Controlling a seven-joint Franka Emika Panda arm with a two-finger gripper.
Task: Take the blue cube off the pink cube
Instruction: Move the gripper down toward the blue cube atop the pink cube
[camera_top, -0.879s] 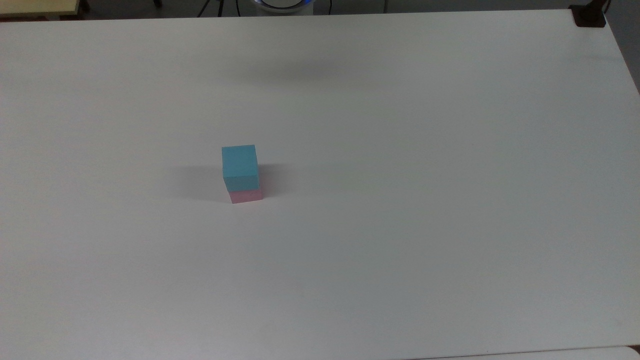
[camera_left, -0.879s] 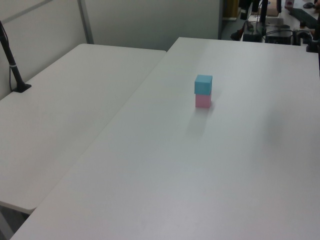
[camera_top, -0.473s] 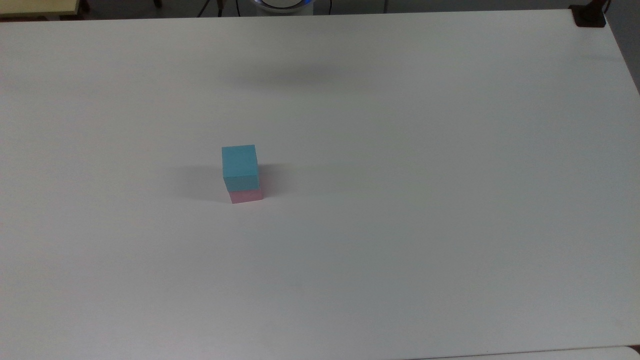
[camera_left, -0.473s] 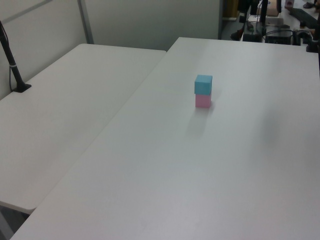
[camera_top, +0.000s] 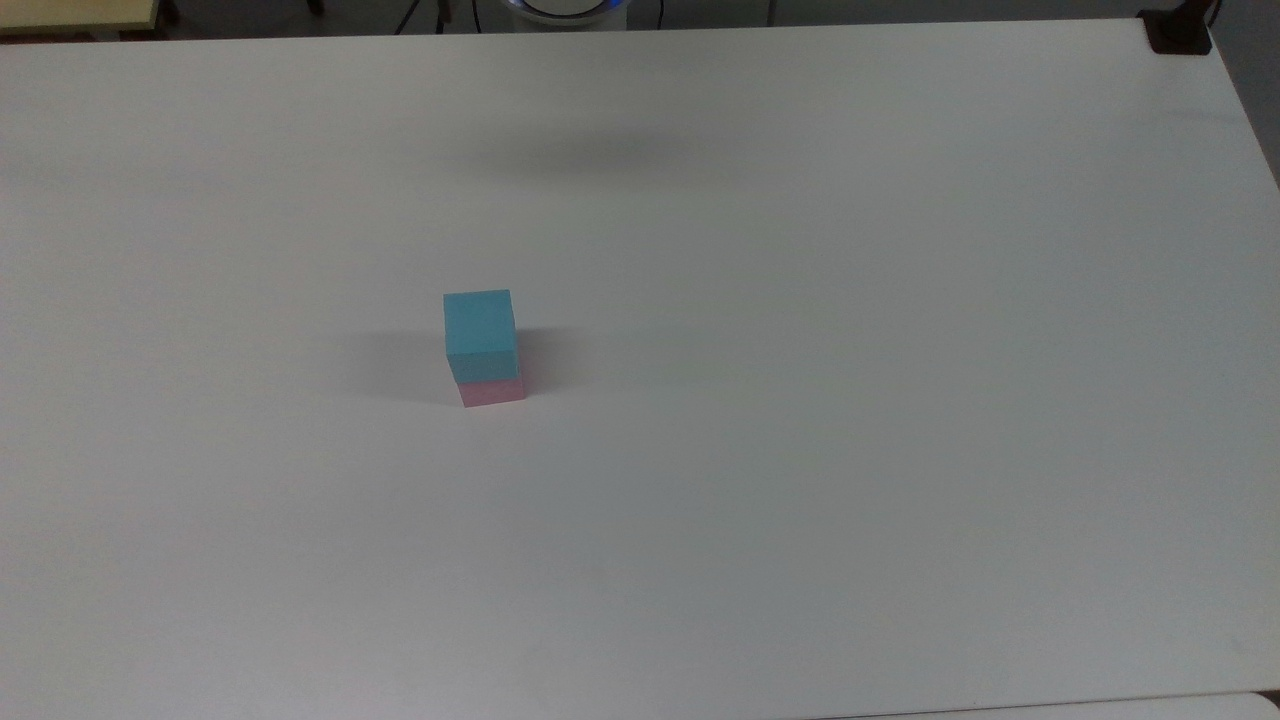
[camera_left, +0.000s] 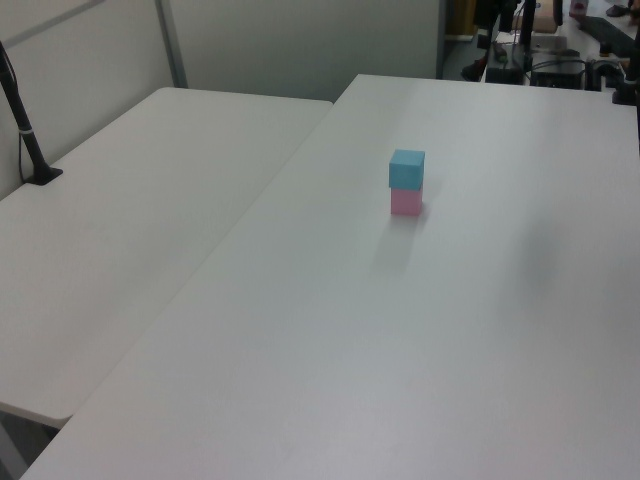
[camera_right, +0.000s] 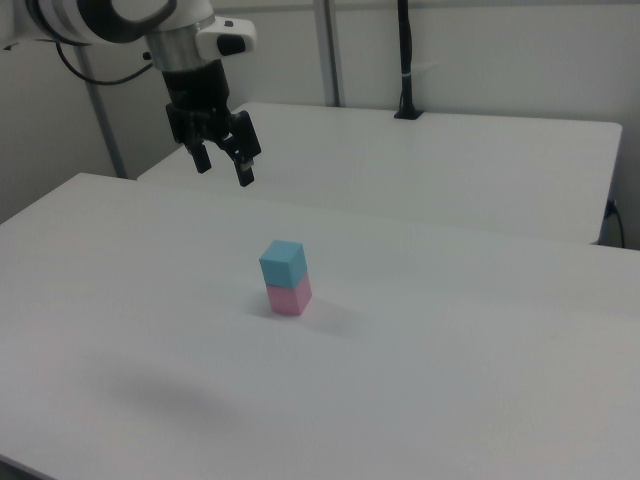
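On the desk (camera_right: 470, 380) we see the blue cube (camera_right: 283, 264) sitting squarely on the pink cube (camera_right: 289, 297), the two forming a short upright stack with edges nearly aligned. In the right view the claw (camera_right: 223, 165) hangs in the air behind the stack and toward the right view's left, well apart from it, fingers spread and holding nothing. In the top view the blue cube (camera_top: 480, 334) and pink cube (camera_top: 493, 390) sit exactly where they were a moment ago.
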